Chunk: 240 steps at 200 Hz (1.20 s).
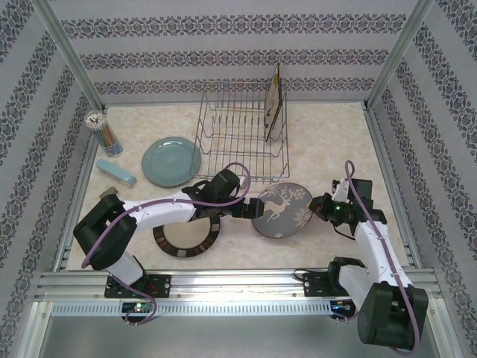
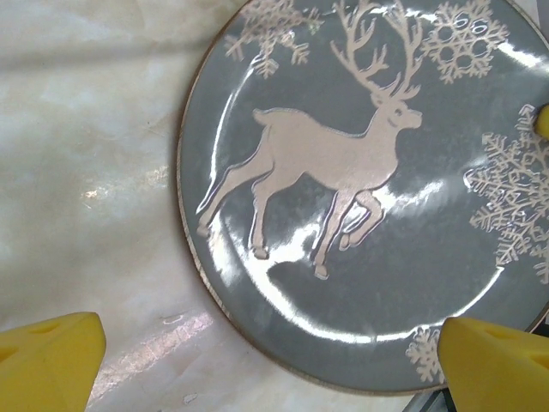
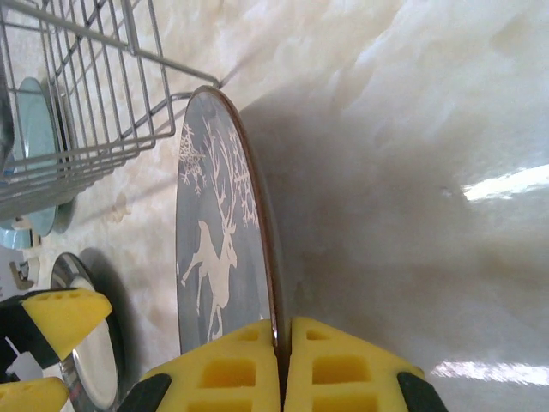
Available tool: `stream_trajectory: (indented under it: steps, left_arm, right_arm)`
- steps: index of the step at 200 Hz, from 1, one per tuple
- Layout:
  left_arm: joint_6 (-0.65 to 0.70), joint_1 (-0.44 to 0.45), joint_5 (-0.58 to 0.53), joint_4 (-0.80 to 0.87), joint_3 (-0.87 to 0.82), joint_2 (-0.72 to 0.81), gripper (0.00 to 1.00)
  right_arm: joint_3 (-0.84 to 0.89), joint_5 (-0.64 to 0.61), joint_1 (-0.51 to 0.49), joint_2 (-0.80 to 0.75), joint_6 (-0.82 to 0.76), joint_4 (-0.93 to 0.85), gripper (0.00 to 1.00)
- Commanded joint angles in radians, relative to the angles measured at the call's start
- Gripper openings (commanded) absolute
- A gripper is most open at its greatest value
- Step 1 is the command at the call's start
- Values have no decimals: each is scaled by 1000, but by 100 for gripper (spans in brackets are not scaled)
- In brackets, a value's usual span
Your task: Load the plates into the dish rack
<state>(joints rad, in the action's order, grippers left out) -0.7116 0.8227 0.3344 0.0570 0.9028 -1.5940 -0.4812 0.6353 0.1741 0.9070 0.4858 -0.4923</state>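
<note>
The right gripper (image 3: 283, 348) clamps the rim of the reindeer plate (image 1: 282, 211), tilted just near of the dish rack (image 1: 240, 142); the left gripper (image 1: 244, 211) gapes alongside — on so thin a hold, the plate could slip.

reindeer plate (image 2: 343, 215): right rim cut off | brown-rimmed plate (image 1: 186, 242): part under left arm (image 1: 158, 209)

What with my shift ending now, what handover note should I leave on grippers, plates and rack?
The left gripper is open, beside the reindeer plate.
The right gripper is shut on that plate's rim, in front of the rack.
Done: the floral plate stands in the rack.
Left: the reindeer plate, plus the blue plate and brown-rimmed plate, both lying on the table.
</note>
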Motion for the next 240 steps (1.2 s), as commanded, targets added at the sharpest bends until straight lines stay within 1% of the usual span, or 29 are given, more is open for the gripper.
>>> stream_trajectory:
  steps: [1,69,96,128,189,240]
  left_arm:
    - [19,-5,-17,22,10,31,100]
    - [-6,-7,9,-15,-2,13,100]
    - [-4,-7,8,-15,-3,14,100]
    - [-4,-7,10,-16,-1,14,100]
    - [-5,-8,8,-18,-5,15,100]
    - [-1,-10,10,-16,-1,16,100]
  right_arm:
    - [-76,49,23,-31,-21,-24,0]
    - [-131,39,63,-56,-49,-126,0]
    - [-165,-10,71,-56,-72,-180,0]
    - [-210,-60,73,-54,-75,-201,0]
    - [-329,-193,73,-20,-126,-283,0]
    - [-402,-257,73,8,-148,-317,0]
